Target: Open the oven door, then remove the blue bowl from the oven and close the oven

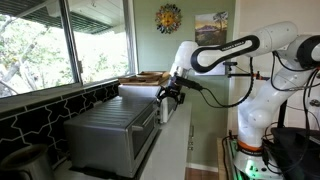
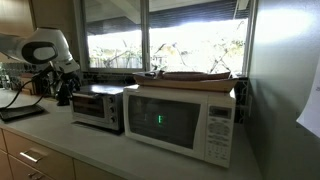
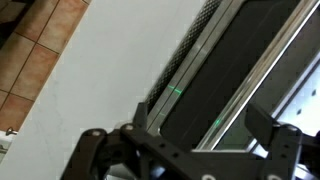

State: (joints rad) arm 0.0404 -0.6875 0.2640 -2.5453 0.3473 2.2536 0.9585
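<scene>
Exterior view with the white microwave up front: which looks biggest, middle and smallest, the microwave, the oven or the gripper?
1. microwave (nearest the camera, so true size unsure)
2. oven
3. gripper

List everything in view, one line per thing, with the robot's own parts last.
oven: one, silver-grey, on the counter below the window
oven door: one, grey frame with a dark middle, shut
microwave: one, white, on the counter beside the oven
wooden tray: one, brown, on top of the microwave
counter: one, pale, along the window wall
backsplash tiles: many, black, under the window
sun ornament: one, yellow, on the far wall
picture: one, beside the sun ornament
arm: one, white, reaching toward the oven
gripper: one, black, open, close to the oven's front
</scene>
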